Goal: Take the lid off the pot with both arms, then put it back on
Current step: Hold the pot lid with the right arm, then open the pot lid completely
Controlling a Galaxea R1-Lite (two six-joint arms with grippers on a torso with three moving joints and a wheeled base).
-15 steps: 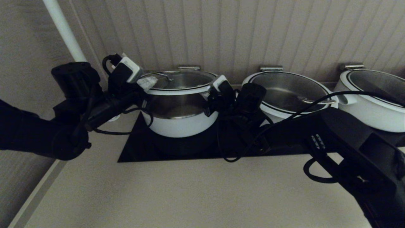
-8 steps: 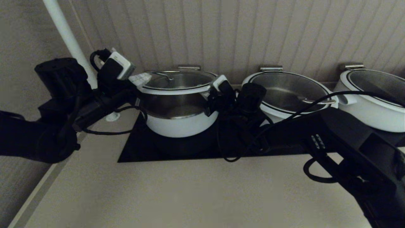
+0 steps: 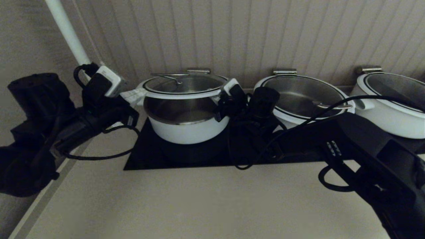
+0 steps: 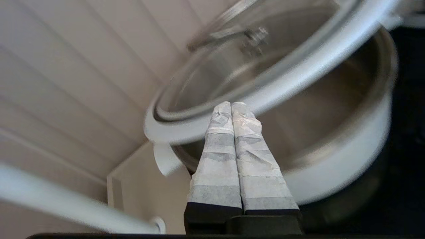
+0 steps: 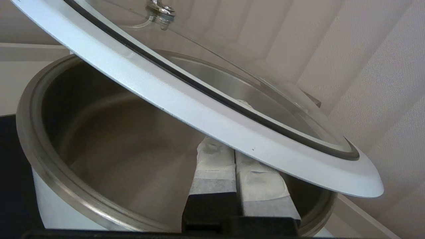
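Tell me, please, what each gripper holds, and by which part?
Nothing is gripped. The right gripper, fingers shut, props the lid by its rim from beneath; the left gripper, shut, is beside the pot, empty.

Beige counter (image 3: 199, 199) carries black cooktop (image 3: 186, 156); 3 white pots on cooktop.

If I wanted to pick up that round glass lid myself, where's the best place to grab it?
Probably the thin steel loop handle on top of the round clear glass lid, taken from above: it arches clear of the smooth, domed glass. The white rim is thin and sloping, and overhangs the white steel-lined pot, so it suits lifting from underneath at opposite sides.
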